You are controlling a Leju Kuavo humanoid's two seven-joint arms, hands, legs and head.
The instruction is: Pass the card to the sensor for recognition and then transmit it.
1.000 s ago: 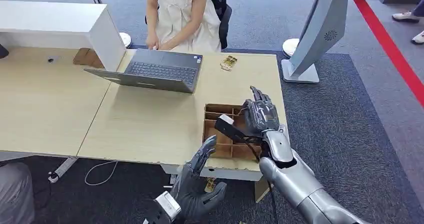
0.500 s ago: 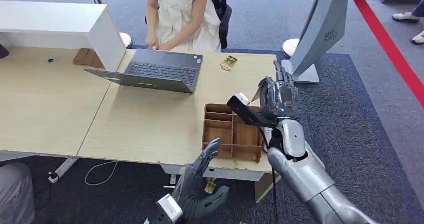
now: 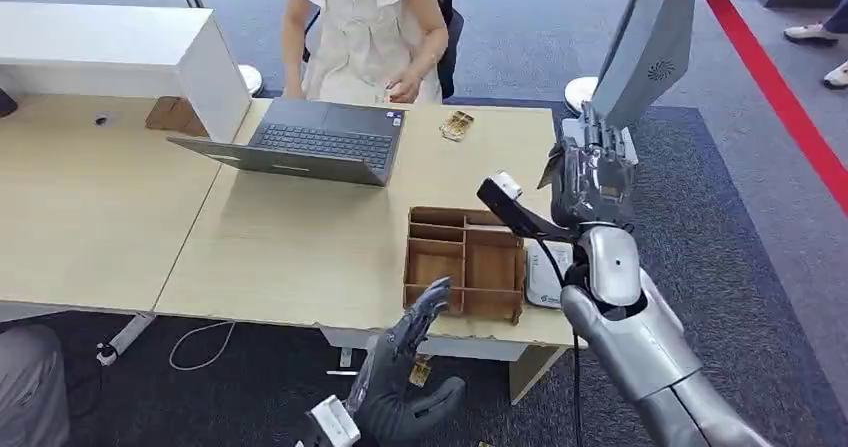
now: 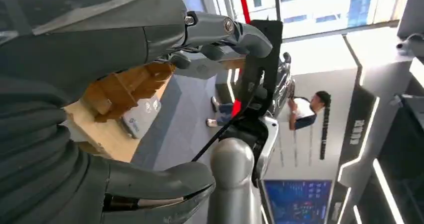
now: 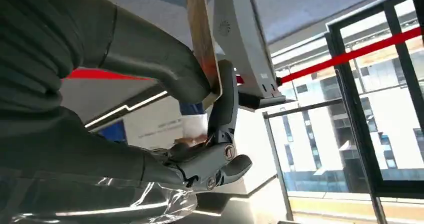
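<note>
My right hand [image 3: 592,179] is raised beyond the right edge of the bench [image 3: 300,247] and pinches the card [image 5: 202,38] between thumb and fingers. In the right wrist view the card stands on edge, held just beside the slanted grey-white sensor stand [image 3: 650,47]; I cannot tell whether card and stand are touching. In the head view my right hand sits directly below the stand's panel.

My left hand [image 3: 405,387] hangs low in front of the bench edge, fingers spread, holding nothing.

Status, as judged from this moment:
1. Card pickup: done. The card is in my right hand, clear of the wooden compartment tray [image 3: 465,264].
2. Presentation to the sensor: in progress. The card is close to the panel, but no frame shows a recognition signal.
3. Transmission of the card: not yet done. A person [image 3: 365,27] sits behind the laptop [image 3: 310,142] at the far side of the bench and is the likely recipient.
</note>
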